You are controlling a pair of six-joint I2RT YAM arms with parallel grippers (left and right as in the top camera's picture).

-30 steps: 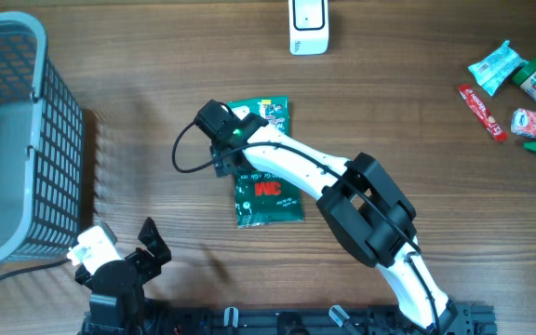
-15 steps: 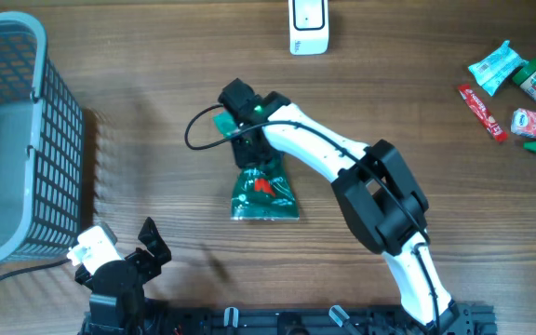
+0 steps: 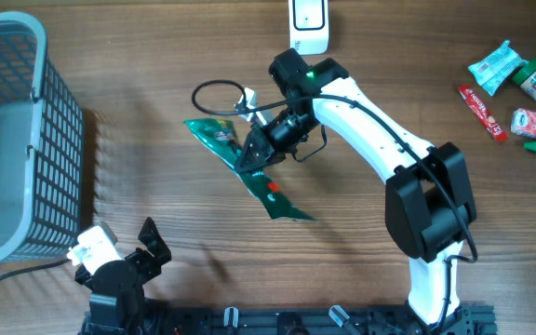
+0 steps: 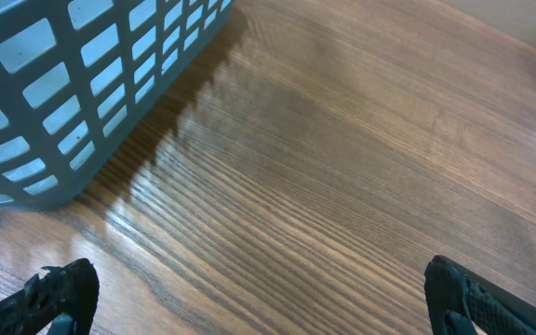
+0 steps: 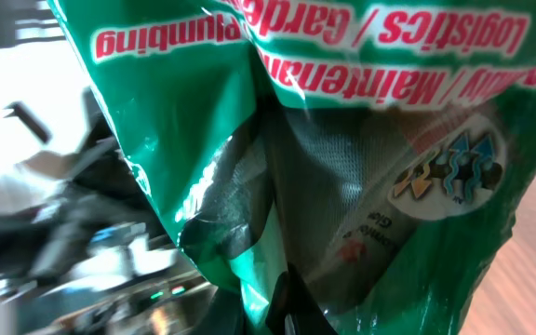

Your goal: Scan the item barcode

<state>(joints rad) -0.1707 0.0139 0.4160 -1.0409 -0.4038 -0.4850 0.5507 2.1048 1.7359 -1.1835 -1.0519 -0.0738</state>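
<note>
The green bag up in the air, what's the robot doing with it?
The right gripper is shut on the green bag and holds it up off the wooden table, crumpled and tilted, close to the white scanner at the table's far edge. No barcode shows in these views. The left gripper sits open and empty near the grey basket. A few more small items lie on the right side.

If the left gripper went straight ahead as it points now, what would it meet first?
The left gripper would probably meet bare table; the basket sits left of that line; depth unclear.
</note>
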